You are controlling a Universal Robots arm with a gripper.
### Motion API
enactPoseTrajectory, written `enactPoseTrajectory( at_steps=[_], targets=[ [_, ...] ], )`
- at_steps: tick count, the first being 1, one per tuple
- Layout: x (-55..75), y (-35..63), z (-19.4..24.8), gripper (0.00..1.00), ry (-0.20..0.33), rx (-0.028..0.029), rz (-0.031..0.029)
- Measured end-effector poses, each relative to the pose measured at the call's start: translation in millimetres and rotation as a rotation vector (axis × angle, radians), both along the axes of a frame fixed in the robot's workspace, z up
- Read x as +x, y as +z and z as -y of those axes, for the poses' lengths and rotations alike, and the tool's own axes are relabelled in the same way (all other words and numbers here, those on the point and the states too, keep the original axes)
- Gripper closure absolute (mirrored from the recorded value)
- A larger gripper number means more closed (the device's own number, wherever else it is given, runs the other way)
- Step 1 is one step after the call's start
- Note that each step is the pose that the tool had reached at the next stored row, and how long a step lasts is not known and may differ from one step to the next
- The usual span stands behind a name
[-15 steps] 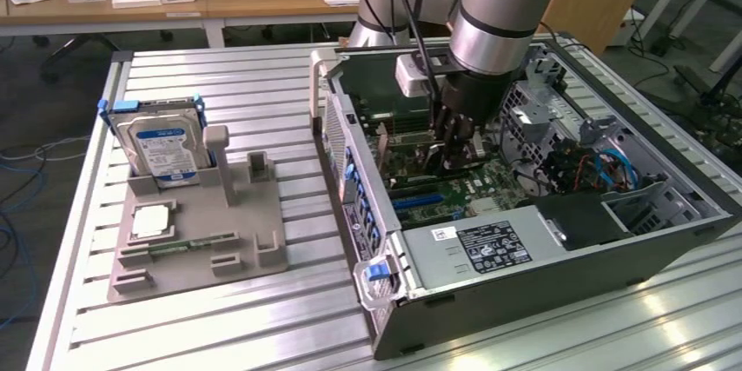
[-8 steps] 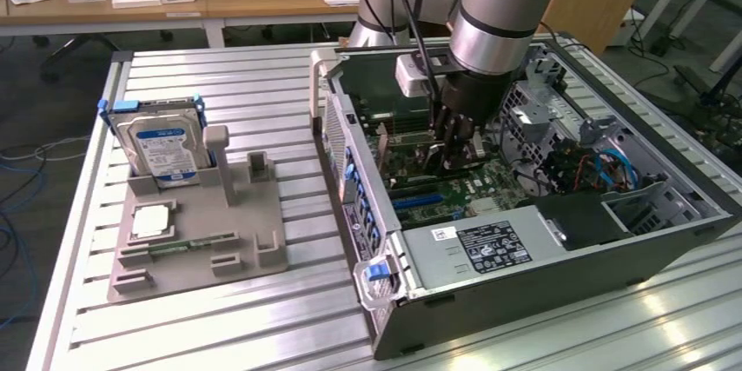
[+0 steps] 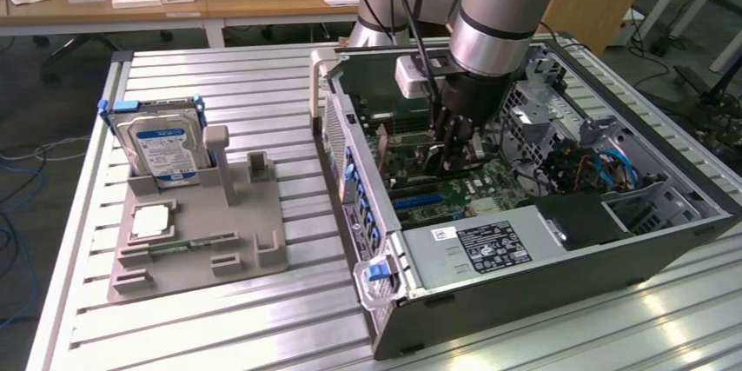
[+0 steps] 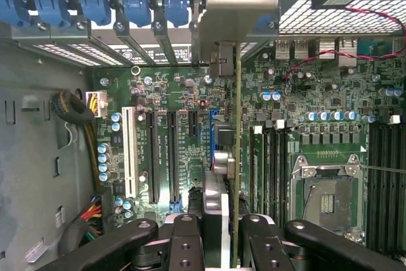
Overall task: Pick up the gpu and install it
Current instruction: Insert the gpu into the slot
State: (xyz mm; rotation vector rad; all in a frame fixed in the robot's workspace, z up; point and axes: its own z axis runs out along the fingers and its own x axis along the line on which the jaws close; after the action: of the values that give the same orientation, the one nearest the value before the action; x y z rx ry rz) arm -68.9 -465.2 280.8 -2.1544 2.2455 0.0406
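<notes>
End effector (image 4: 219,236): your fingers pinch the gpu (image 4: 237,157) by its top edge | GPU: edge-on, upright inside the open computer case (image 3: 557,241), above the motherboard (image 4: 177,93) slots | Handling: likely light, stiff, fragile; grip edges, never components.

One arm (image 3: 493,15) reaches into one open case (image 3: 557,215), and its one pincer (image 3: 453,149) grips one gpu (image 4: 237,157), seen edge-on. One motherboard (image 4: 190,99) sits inside, with one empty CPU socket (image 4: 327,188), one white slot (image 4: 131,150) and one power supply (image 3: 487,245). Out on the surface (image 3: 232,319) stands one grey holder (image 3: 197,241) carrying one hard drive (image 3: 162,149) and one square chip (image 3: 151,221).
</notes>
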Motion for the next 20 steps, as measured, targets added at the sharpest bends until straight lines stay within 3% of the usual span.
enactPoseTrajectory(
  at_steps=[8, 20],
  targets=[
    [0.0, -5.1, 3.2, 0.72, 0.000, 0.0001, -0.0007],
    [-0.8, -26.7, 3.3, 0.72, 0.000, 0.0000, -0.0034]
  ],
)
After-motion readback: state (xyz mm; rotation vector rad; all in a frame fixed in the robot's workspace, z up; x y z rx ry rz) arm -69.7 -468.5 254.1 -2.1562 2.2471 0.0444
